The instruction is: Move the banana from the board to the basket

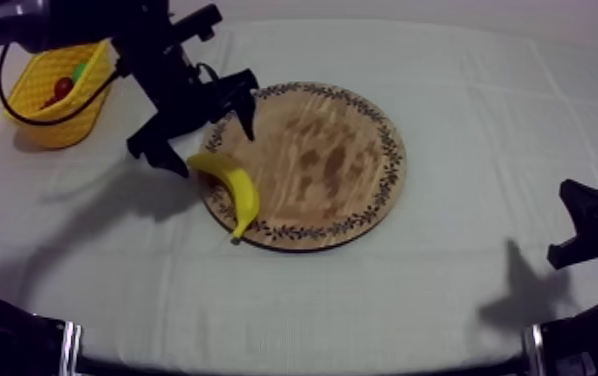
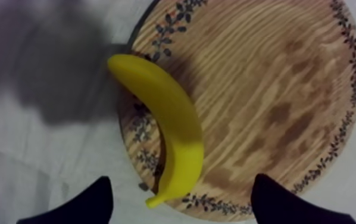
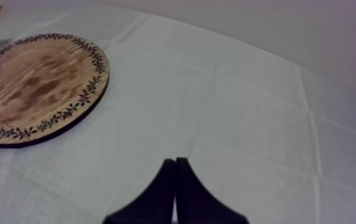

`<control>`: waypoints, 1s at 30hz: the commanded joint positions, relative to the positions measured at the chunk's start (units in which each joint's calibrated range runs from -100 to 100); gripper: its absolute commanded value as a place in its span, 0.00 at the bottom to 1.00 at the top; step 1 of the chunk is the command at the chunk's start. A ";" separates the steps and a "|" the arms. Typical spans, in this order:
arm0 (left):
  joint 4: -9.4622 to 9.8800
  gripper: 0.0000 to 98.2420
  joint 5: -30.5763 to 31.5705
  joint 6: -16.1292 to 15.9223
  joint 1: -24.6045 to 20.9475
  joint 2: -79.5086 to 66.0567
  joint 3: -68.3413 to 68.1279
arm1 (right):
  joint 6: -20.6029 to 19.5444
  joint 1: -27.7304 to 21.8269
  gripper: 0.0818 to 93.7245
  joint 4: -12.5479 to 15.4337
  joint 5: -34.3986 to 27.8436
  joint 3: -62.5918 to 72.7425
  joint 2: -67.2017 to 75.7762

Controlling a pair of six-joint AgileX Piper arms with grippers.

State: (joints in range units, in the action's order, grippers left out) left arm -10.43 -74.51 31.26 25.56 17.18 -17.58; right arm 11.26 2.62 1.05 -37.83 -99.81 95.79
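Banana (image 1: pixel 235 186) lies curved on the wooden board's (image 1: pixel 328 165) left rim, tip past the edge. Left gripper (image 1: pixel 213 148) is spread wide above it. Right gripper (image 3: pixel 175 167) is pressed together near the tabletop's right edge. Yellow basket (image 1: pixel 58 100) sits at the far left corner.

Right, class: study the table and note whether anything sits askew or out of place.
The banana lies skewed across the basket-side rim of the wooden board, not squarely on it: one end juts out over the cloth and the other tip reaches the rim's edge. The yellow basket stands upright; nothing is spilled.
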 commanded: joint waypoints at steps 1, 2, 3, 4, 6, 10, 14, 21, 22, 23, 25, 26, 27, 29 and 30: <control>-0.26 0.86 0.23 -0.40 0.13 2.58 0.52 | 0.00 -0.01 0.00 0.00 0.01 0.03 -0.03; -0.36 0.85 0.38 -0.54 0.23 3.59 0.88 | 0.00 -0.01 0.00 0.00 0.01 0.03 -0.03; -0.44 0.85 0.54 -0.69 0.30 4.61 1.27 | 0.00 -0.01 0.00 0.00 0.01 0.03 -0.03; -0.50 0.84 0.69 -0.88 0.35 5.61 1.64 | 0.00 -0.01 0.00 0.00 0.01 0.03 -0.03; -0.60 0.83 0.92 -1.16 0.41 7.50 2.29 | 0.00 -0.01 0.00 0.00 0.01 0.03 -0.03; -0.54 0.79 1.05 -1.53 0.32 10.84 3.32 | 0.00 -0.01 0.00 0.00 0.01 0.03 -0.03; -0.52 0.76 0.55 -2.11 0.16 13.32 4.26 | 0.00 -0.01 0.00 0.00 0.01 0.03 -0.03; -0.31 0.66 -0.36 -2.86 0.19 16.18 5.71 | -0.01 -0.01 0.00 0.00 0.01 0.03 -0.03; -0.24 0.62 -0.61 -2.89 0.25 16.39 6.02 | -0.01 -0.01 0.00 0.00 0.01 0.03 -0.03; -0.18 0.59 -0.84 -2.93 0.31 16.60 6.28 | -0.01 -0.01 0.00 0.00 0.01 0.03 -0.03; -0.09 0.51 -1.22 -2.97 0.41 16.87 6.70 | -0.01 -0.01 0.00 0.00 0.01 0.03 -0.03; -0.06 0.47 -1.44 -2.98 0.45 16.95 6.89 | -0.01 -0.01 0.00 0.00 0.01 0.03 -0.03; -0.05 0.42 -1.61 -3.01 0.50 17.01 7.05 | -0.01 -0.01 0.00 0.00 0.01 0.03 -0.03; -0.01 0.32 -1.88 -2.99 0.57 17.04 7.24 | 0.00 -0.01 0.00 0.00 0.01 0.03 -0.03; 0.01 0.27 -2.02 -2.97 0.61 16.97 7.33 | 0.00 -0.01 0.00 0.00 0.01 0.03 -0.03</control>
State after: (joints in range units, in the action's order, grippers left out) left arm -10.46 -76.35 28.24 26.13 34.25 -10.34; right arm 11.27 2.62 1.05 -37.83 -99.81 95.79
